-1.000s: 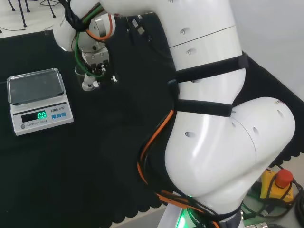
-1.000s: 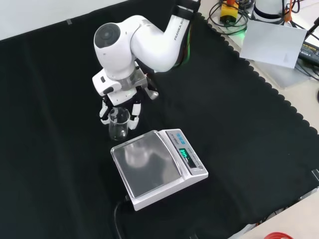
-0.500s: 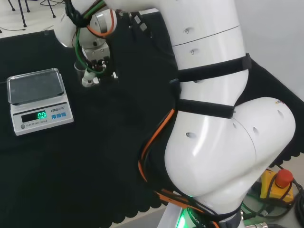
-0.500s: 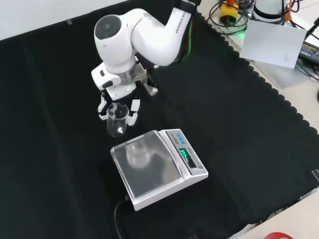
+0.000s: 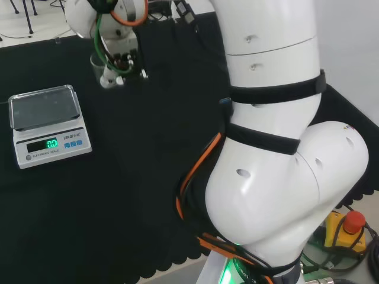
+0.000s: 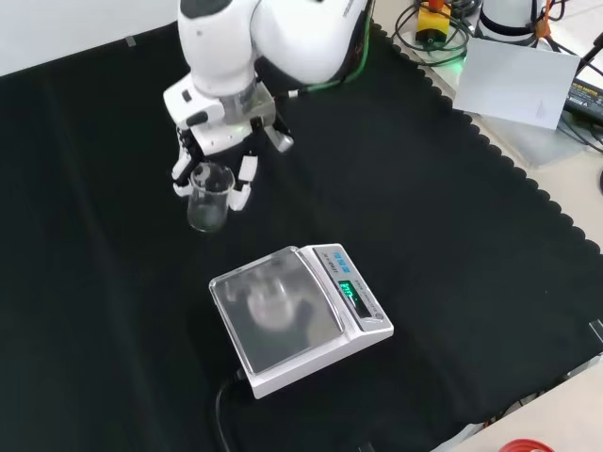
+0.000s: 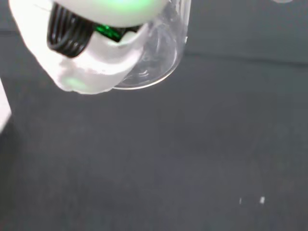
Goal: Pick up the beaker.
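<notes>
A clear glass beaker (image 6: 206,195) hangs in the air above the black cloth, upright, with the hand (image 6: 219,141) shut on it from above, fingers down both sides of its rim. In the head view the beaker (image 5: 98,65) shows at the far left of the hand (image 5: 116,65), well above the cloth. The wrist view has the beaker's round base (image 7: 155,57) close by, partly covered by a blurred white finger (image 7: 96,67), with bare cloth far below it.
A white digital scale (image 6: 297,315) with a steel pan and a lit green display stands on the cloth in front of the beaker in the front view. The scale (image 5: 47,124) sits at the left in the head view. The arm's big white links (image 5: 266,148) rise at the right.
The hand has risen with the beaker in it, lifting it off the cloth. In the front view both moved up and slightly left, away from the scale.
</notes>
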Tool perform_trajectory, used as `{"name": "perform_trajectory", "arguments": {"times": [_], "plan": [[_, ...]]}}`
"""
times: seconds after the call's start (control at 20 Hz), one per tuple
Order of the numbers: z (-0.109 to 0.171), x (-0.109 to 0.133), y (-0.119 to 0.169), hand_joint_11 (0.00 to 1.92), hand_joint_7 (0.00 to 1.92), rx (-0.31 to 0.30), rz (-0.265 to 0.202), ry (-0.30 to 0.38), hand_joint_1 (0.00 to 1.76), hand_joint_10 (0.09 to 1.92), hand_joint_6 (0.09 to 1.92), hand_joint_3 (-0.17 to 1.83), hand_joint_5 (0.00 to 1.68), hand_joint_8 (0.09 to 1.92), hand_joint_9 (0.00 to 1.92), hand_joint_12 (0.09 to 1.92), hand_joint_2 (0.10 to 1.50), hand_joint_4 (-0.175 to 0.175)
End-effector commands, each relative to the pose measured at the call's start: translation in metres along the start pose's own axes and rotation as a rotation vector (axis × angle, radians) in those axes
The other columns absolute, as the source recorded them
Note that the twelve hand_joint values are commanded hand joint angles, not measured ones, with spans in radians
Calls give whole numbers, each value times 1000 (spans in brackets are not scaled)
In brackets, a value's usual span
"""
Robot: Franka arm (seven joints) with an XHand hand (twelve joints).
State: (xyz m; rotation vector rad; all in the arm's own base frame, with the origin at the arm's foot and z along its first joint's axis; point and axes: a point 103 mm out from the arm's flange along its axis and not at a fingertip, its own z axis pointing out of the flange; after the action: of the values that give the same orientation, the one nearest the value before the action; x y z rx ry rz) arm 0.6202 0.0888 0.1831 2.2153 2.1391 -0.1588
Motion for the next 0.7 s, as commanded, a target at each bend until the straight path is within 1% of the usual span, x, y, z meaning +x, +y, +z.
{"name": "perform_trajectory", "arguments": {"times": [0.05, 0.2, 0.3, 0.4, 0.5, 0.6, 0.65, 0.7], "plan": [[-52, 24, -7, 1500, 1286, -32, -81, 4, 1155, 463, 696, 394, 1205, 1012, 1509, 686, 814, -29], [-58, 52, -12, 1500, 1284, -33, -150, 17, 1154, 463, 696, 394, 1205, 1011, 1511, 685, 814, -25], [-58, 71, -14, 1500, 1283, -29, -190, 30, 1150, 459, 697, 394, 1204, 1011, 1513, 683, 814, -8], [-56, 89, -17, 1500, 1283, -22, -230, 34, 1148, 457, 697, 395, 1204, 1011, 1514, 682, 814, -1], [-52, 99, -19, 1500, 1283, -10, -258, 37, 1147, 456, 697, 395, 1204, 1011, 1514, 682, 813, 1], [-44, 104, -23, 1499, 1283, 14, -278, 35, 1147, 456, 697, 394, 1204, 1011, 1515, 681, 813, 3], [-43, 107, -23, 1498, 1283, -20, -429, 199, 1147, 456, 697, 394, 1204, 1011, 1515, 681, 813, 3], [-38, 99, -23, 1498, 1283, -23, -475, 248, 1147, 455, 697, 394, 1204, 1011, 1516, 681, 813, 4]]}}
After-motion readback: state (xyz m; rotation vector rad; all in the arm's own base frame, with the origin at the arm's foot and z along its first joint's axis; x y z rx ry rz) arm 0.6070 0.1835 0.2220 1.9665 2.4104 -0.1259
